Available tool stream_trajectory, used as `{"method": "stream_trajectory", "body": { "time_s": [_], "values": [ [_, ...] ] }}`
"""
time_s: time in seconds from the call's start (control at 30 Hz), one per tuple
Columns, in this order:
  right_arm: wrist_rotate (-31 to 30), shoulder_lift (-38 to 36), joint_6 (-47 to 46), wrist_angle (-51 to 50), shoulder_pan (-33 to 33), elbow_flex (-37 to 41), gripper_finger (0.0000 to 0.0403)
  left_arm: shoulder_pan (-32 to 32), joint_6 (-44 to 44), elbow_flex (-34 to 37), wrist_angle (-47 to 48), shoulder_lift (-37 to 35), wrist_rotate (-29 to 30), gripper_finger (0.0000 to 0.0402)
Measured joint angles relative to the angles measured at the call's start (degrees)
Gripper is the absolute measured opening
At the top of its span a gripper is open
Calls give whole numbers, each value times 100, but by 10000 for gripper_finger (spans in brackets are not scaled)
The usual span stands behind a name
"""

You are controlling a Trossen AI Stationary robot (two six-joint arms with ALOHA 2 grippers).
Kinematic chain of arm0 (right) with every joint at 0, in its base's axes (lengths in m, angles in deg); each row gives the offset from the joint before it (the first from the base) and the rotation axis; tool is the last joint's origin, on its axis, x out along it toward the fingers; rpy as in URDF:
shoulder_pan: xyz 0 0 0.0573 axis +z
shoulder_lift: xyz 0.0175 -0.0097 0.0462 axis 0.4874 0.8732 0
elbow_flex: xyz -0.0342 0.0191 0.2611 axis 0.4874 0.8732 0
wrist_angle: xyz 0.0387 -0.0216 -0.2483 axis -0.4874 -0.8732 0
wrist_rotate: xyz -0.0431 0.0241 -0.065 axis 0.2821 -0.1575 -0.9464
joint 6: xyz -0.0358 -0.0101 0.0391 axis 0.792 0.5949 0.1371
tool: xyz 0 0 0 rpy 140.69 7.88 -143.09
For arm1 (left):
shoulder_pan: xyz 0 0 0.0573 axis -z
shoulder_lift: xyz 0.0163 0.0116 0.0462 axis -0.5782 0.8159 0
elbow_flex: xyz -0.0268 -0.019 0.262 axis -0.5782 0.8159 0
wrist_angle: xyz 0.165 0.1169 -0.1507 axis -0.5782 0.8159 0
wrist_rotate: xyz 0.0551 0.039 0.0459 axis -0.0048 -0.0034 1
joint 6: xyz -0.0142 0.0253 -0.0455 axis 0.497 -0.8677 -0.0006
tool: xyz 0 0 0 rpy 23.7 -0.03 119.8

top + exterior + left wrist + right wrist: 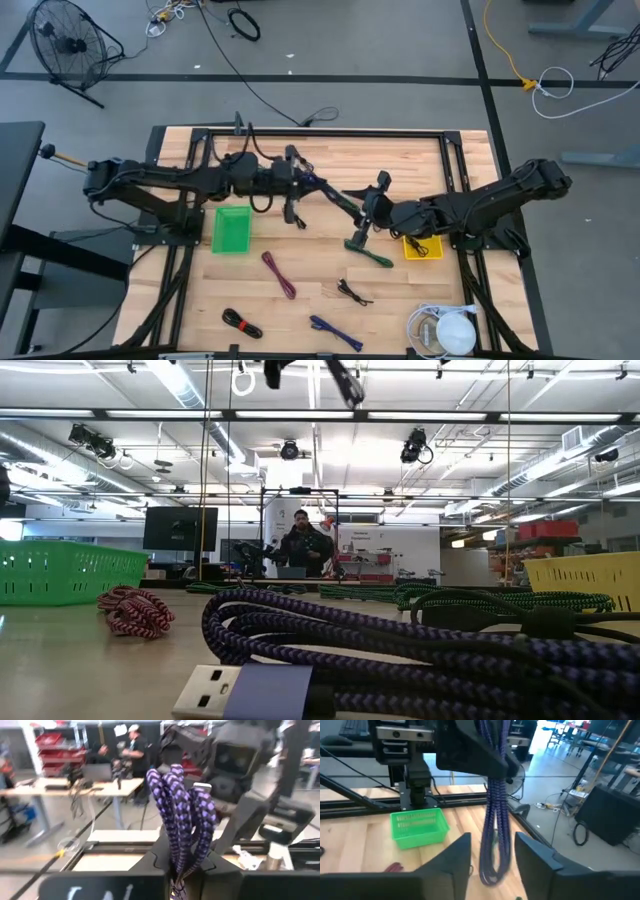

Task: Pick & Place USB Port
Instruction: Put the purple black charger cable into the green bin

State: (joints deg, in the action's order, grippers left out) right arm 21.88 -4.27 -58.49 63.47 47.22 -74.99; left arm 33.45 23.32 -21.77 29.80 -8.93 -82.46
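My left end effector [296, 183] clamps the braided purple USB cable [495, 805], sticking out sideways between my right end effector's [372, 207] parted fingers.

From up top I see a floor fan [68, 45] standing off the table's far left corner and a white cable [556, 84] coiled on the grey floor past the right side. Level across the table, a person [303, 545] sits at a distant desk beside a dark monitor [180, 527].
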Motion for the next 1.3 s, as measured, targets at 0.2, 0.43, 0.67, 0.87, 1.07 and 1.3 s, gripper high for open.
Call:
{"method": "stream_trajectory", "body": {
  "time_s": [0.2, 0.43, 0.67, 0.87, 1.07, 1.3],
  "values": [
    [-1139, -290, -277, -839, -1, 0, 189, 79, 596, 7, 2151, -827, 625, 20],
    [-1522, -573, -1240, -2101, -5, -2, 179, 746, 2520, 22, 5416, -2056, 2272, 20],
    [-1656, -575, -1523, -2405, -12, -2, 163, 1685, 5236, 22, 7631, -2677, 3068, 20],
    [-1651, -575, -1535, -2477, -12, -2, 157, 2288, 7337, 24, 9092, -2555, 3115, 20],
    [-1653, -575, -1556, -2574, -12, -2, 157, 2698, 8227, 26, 9269, -2344, 3058, 20],
    [-1636, -570, -1581, -2568, -12, 151, 157, 2780, 8818, 26, 9514, -1888, 2795, 20]
  ]
}}
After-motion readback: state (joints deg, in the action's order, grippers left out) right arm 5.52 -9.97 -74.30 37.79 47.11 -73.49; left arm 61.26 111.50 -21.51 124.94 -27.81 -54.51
